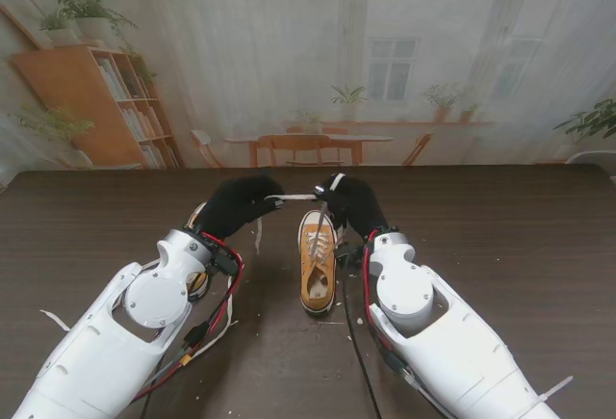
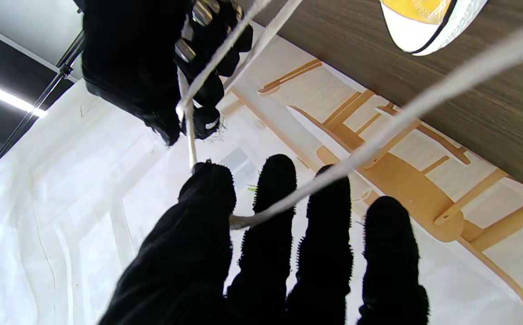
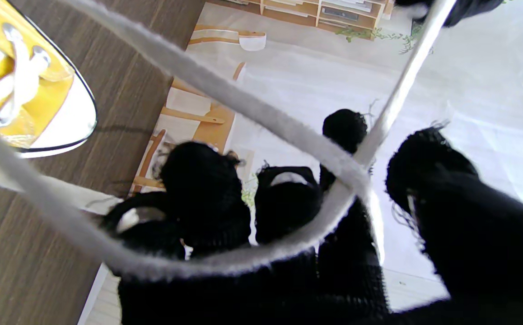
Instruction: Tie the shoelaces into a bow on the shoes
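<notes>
Left hand point(image 2: 261, 253) pinches a white lace point(image 2: 406, 113) between thumb and forefinger; right hand point(image 2: 153, 58) grips another strand; yellow shoe point(image 2: 428, 20) toe sits on the desk point(image 2: 469, 90).

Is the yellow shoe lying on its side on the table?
No, in the stand's view the yellow shoe stands upright on its sole on the table, its opening and laces facing up, between the two arms.

1. Left arm point(image 1: 125, 332) rises from the near left; left hand point(image 1: 236, 203) pinches the lace between thumb and fingers.
2. Right arm point(image 1: 433, 342) mirrors it; right hand point(image 1: 351, 202) has its fingers curled, lace looped across them.
</notes>
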`<act>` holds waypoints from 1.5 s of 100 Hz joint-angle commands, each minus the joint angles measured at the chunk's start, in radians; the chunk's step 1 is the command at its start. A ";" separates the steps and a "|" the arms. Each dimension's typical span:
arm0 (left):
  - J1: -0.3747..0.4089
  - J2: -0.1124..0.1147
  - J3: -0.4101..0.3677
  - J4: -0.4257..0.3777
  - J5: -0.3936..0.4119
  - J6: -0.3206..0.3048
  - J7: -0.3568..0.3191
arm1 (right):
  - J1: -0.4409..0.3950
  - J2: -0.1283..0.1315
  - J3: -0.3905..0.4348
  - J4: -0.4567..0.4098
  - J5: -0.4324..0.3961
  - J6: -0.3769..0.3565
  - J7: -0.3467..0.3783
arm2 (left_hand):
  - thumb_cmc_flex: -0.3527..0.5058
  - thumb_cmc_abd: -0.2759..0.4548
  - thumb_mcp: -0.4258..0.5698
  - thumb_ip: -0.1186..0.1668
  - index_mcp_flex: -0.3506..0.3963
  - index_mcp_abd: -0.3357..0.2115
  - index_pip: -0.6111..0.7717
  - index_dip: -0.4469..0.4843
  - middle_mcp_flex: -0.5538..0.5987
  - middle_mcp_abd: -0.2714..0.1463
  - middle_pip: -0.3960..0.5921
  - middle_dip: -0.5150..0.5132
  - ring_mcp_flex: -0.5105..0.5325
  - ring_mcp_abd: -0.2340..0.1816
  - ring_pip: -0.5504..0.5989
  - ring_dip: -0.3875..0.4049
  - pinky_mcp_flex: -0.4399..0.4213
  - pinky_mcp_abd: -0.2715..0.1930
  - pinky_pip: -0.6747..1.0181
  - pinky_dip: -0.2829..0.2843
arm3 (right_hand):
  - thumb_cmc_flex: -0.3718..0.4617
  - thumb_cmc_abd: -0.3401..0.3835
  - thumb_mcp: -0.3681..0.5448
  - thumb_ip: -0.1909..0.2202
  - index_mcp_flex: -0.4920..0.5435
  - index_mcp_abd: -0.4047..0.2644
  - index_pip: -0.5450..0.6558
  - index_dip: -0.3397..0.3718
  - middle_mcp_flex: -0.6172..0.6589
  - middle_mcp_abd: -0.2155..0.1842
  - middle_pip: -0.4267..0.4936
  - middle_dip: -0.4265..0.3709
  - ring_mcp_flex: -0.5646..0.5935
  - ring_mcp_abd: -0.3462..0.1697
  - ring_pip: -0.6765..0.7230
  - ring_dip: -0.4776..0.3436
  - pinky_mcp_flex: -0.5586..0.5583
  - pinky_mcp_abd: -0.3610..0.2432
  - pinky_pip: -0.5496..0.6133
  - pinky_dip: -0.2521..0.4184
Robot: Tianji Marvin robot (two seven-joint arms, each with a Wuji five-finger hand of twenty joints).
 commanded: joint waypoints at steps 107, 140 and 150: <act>0.164 0.048 0.072 -0.126 0.033 0.061 -0.151 | -0.011 0.003 0.009 -0.032 -0.061 0.017 -0.013 | -0.325 0.146 -0.030 0.061 -0.032 0.162 -0.647 -0.314 -0.279 0.043 -0.008 -0.076 -0.187 0.022 -0.024 0.067 -0.136 -0.013 -0.005 0.014 | 0.210 -0.107 0.011 0.021 -0.014 -0.026 0.095 0.088 0.007 -0.056 -0.057 -0.038 0.037 -0.035 -0.050 0.000 0.088 -0.033 0.028 -0.065; 0.286 0.097 -0.050 -0.272 0.224 0.145 -0.303 | -0.011 0.005 0.012 -0.033 -0.050 0.009 -0.003 | -0.355 0.194 -0.128 0.104 -0.044 0.082 -0.631 -0.265 -0.369 0.050 -0.083 -0.081 -0.279 0.003 -0.094 0.083 -0.195 -0.062 -0.040 -0.016 | 0.212 -0.102 0.002 0.023 -0.018 -0.026 0.098 0.089 -0.002 -0.055 -0.050 -0.039 0.037 -0.030 -0.066 -0.008 0.060 -0.032 0.021 -0.063; 0.339 0.093 -0.102 -0.304 0.342 0.160 -0.253 | -0.013 0.006 0.015 -0.035 -0.049 0.006 0.001 | -0.303 0.166 -0.115 0.110 0.099 0.065 -0.456 -0.143 -0.280 0.033 -0.052 -0.082 -0.219 0.004 -0.093 0.073 -0.154 -0.049 -0.026 -0.014 | 0.213 -0.100 0.000 0.023 -0.019 -0.028 0.098 0.089 -0.003 -0.053 -0.047 -0.039 0.037 -0.029 -0.068 -0.009 0.059 -0.033 0.022 -0.061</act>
